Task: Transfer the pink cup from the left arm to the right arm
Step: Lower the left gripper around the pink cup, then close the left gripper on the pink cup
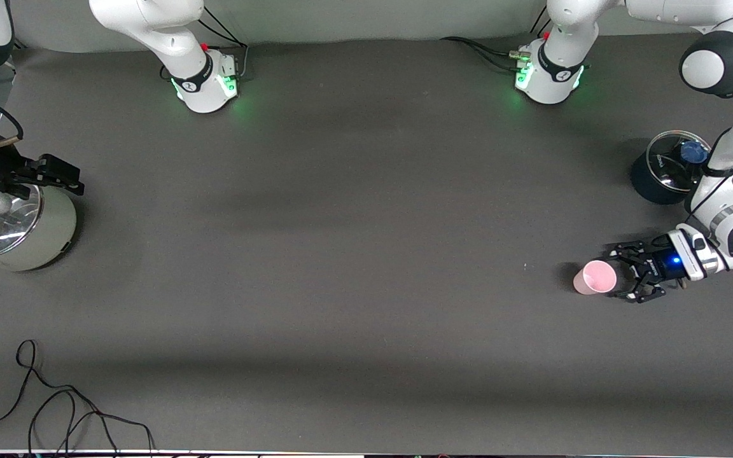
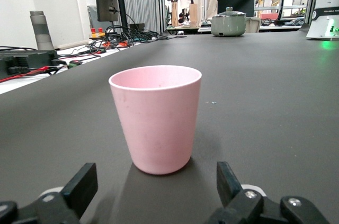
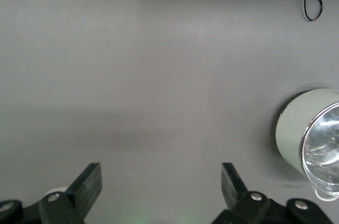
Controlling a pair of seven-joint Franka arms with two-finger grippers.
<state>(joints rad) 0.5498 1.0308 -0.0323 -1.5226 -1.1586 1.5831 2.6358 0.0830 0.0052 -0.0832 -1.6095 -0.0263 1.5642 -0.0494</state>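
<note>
The pink cup (image 1: 594, 277) stands upright on the dark table near the left arm's end. My left gripper (image 1: 621, 275) is open and low at the table, right beside the cup, pointing at it. In the left wrist view the cup (image 2: 156, 118) stands just ahead of the open left gripper (image 2: 155, 184), not between the fingertips and untouched. My right gripper (image 1: 61, 175) is open and empty, up in the air over bare table beside the pale green pot (image 1: 48, 235) at the right arm's end. The right wrist view shows the right gripper (image 3: 161, 179) over bare table.
A dark pot with a glass lid and blue knob (image 1: 665, 168) stands at the left arm's end, farther from the front camera than the cup. The pale green pot (image 3: 296, 139) has a shiny lid. A black cable (image 1: 55, 407) lies near the table's front edge.
</note>
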